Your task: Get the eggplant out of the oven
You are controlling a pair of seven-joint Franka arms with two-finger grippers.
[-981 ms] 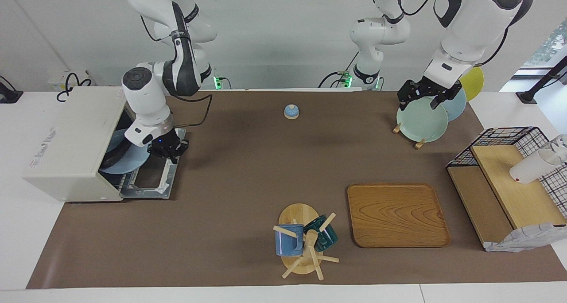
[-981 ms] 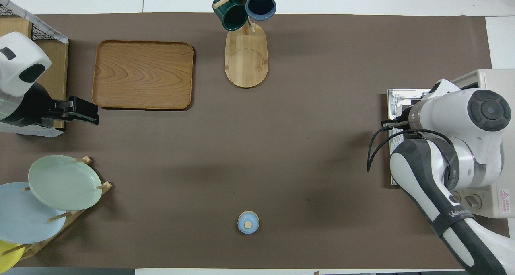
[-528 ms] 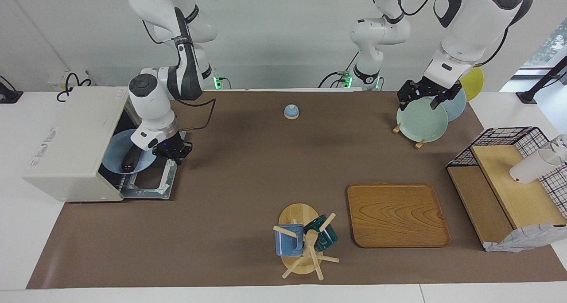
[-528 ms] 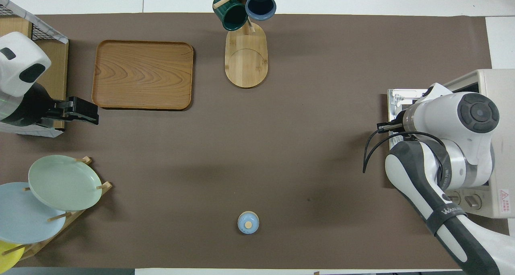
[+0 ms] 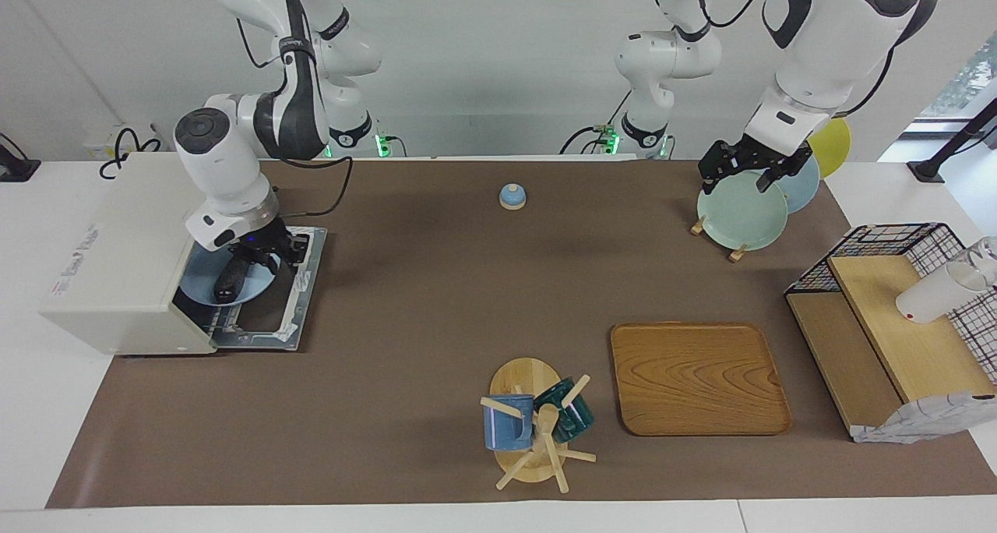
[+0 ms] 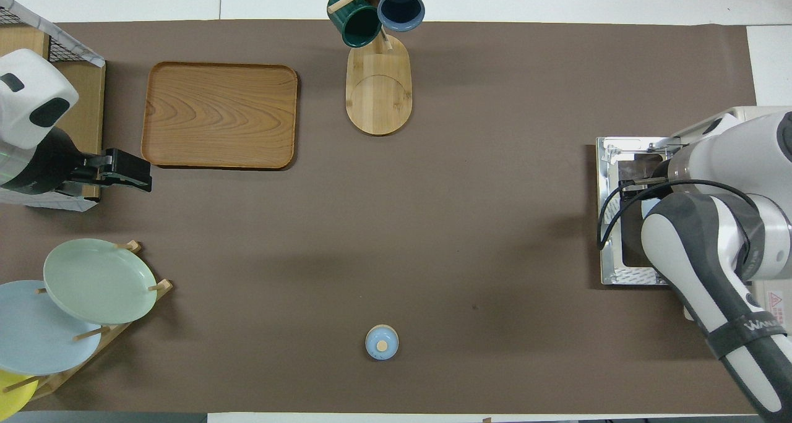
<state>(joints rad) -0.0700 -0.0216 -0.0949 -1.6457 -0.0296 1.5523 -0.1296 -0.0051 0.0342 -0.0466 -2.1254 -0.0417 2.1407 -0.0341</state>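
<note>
Fingers on the right gripper point(image 5: 269, 251) are where I start, at the left of the facing view: they hang over the eggplant point(image 5: 230, 277), and they are partly spread, not closed on it. That eggplant lies on a blue plate point(image 5: 204, 274) in the mouth of the oven point(image 5: 117, 252), above the open door point(image 5: 292, 303); the plate's inner part is hidden by the oven body. From overhead, my right arm covers the oven mouth, so only a bit of the plate and no eggplant shows there. At the upper right of the facing view, the left gripper point(image 5: 746, 171) waits over a green plate point(image 5: 744, 217) in the rack; its fingers' spread I cannot tell.
</note>
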